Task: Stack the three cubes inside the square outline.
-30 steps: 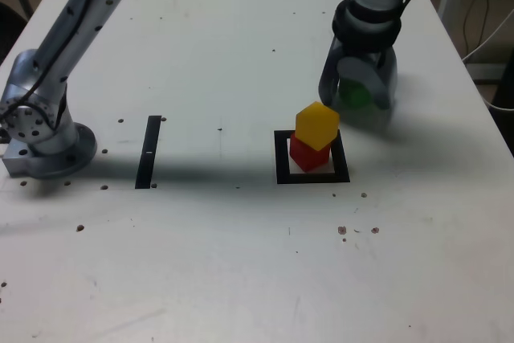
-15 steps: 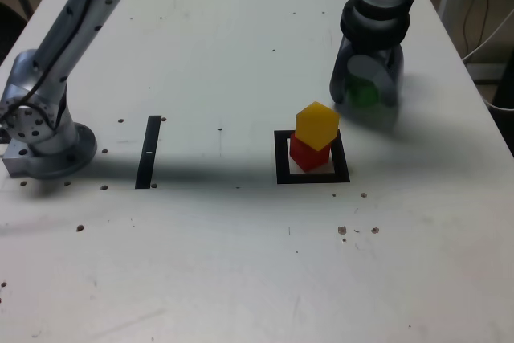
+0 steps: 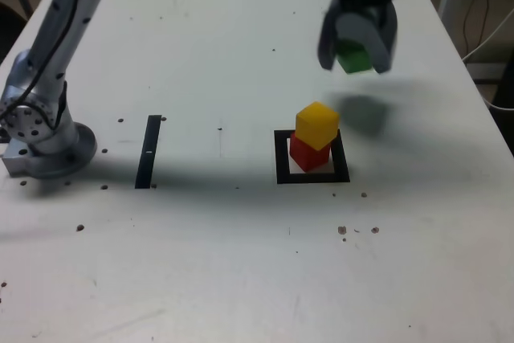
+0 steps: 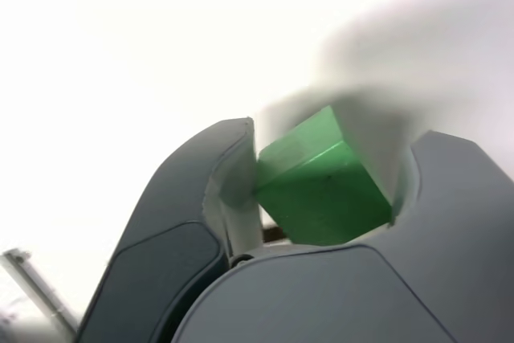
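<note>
The pincer (image 3: 356,47), upper right of frame, grips the small green cube (image 3: 353,57) clear of the white counter (image 3: 225,54). Align it squarely over the yellow cube (image 3: 316,124) topping the red cube (image 3: 305,154) inside the black square outline (image 3: 281,162); descend slowly before release.

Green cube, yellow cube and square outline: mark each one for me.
Green cube (image 4: 321,182): wrist view, its front face between the jaws.
Yellow cube (image 3: 316,124): exterior view, its front face, on top of the red one.
Square outline (image 3: 281,158): exterior view, its black border on the exterior view's left.
</note>
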Tool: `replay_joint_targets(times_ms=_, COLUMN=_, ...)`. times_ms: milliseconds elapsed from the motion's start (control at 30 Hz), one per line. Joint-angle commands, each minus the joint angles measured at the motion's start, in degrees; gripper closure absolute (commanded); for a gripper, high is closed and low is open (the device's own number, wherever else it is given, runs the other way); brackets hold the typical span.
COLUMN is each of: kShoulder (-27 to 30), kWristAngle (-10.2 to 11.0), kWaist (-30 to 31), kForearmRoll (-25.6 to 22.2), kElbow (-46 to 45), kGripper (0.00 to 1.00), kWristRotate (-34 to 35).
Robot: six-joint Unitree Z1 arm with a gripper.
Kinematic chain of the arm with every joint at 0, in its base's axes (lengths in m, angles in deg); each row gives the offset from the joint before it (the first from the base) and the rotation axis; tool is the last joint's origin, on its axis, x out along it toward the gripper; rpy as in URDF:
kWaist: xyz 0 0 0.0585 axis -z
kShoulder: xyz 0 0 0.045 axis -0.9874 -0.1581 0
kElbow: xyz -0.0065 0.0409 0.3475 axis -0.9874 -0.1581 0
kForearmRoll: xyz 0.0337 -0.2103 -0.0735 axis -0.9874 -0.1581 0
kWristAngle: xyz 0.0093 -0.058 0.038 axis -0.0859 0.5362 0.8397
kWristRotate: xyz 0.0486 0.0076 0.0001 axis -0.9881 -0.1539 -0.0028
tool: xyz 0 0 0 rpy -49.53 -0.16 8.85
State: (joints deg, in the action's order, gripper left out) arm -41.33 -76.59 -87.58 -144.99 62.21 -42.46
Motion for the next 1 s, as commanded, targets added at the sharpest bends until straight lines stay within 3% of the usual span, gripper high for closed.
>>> replay_joint_targets(times_ms=0, kShoulder=2.2, kWristAngle=0.0, kWaist=1.1, kForearmRoll=-3.1, kElbow=3.1, kGripper=0.61, kWristRotate=-0.4)
replay_joint_targets(times_ms=400, kShoulder=10.1, kWristAngle=-1.7, kWaist=5.1, kForearmRoll=-11.1, kElbow=5.5, kGripper=0.61, kWristRotate=2.8)
replay_joint_targets(times_ms=567, kShoulder=12.0, kWristAngle=-1.2, kWaist=7.6, kForearmRoll=-10.8, kElbow=1.2, kGripper=0.61, kWristRotate=5.6)
replay_joint_targets(times_ms=800, kShoulder=12.4, kWristAngle=1.0, kWaist=13.3, kForearmRoll=-9.1, kElbow=-5.0, kGripper=0.61, kWristRotate=12.4)
replay_joint_targets(times_ms=967, kShoulder=12.8, kWristAngle=0.6, kWaist=15.7, kForearmRoll=-8.4, kElbow=-7.2, kGripper=0.61, kWristRotate=17.4)
